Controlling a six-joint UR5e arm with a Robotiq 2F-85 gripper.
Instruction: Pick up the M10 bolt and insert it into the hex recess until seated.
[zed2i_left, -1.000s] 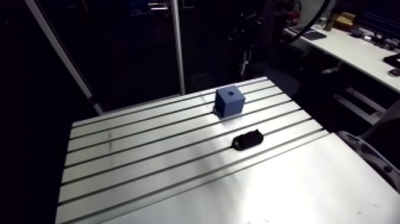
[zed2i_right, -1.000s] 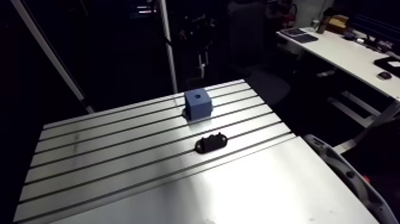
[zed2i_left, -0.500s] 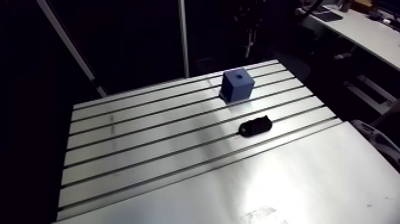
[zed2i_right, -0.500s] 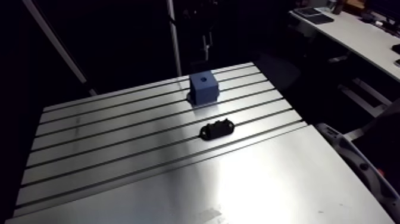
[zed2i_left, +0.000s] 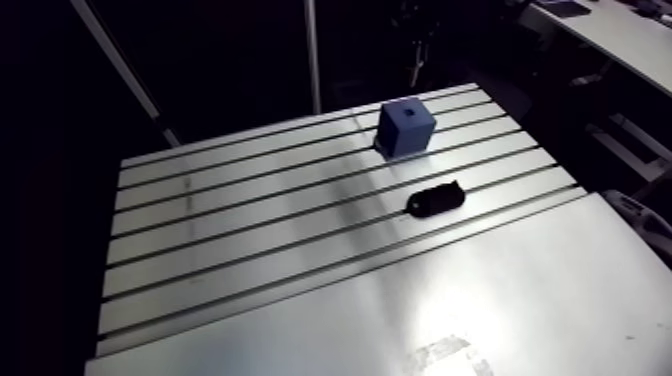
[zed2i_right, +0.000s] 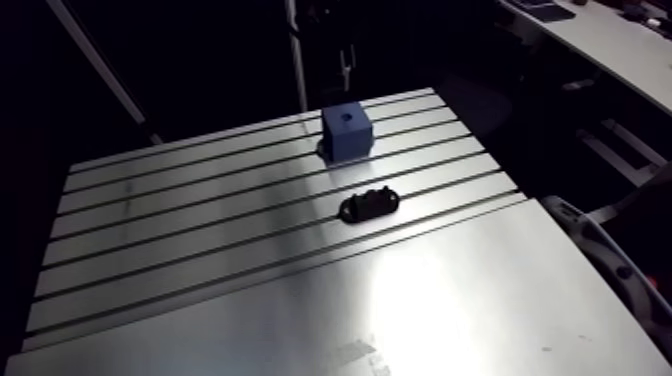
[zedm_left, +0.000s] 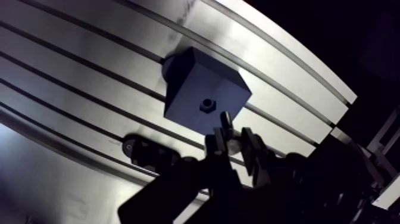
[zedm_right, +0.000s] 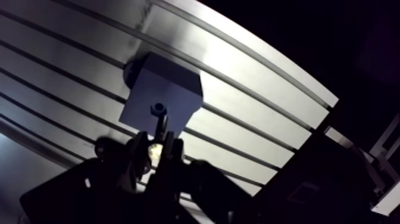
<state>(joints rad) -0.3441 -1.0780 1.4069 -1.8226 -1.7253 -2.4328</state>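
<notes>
Pincer (zedm_left: 232, 139) clamped on bolt (zedm_left: 225, 121), shank pointing toward hex recess (zedm_left: 208, 106) in top face of blue block (zed2i_left: 405, 128). Bolt tip is close to recess, not in it. Block stands on slotted surface (zed2i_left: 250, 230). Black part (zed2i_left: 432, 200) lies near block.

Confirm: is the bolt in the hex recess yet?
Out. The wrist view shows the hex recess empty, the bolt in the gripper short of it.
</notes>
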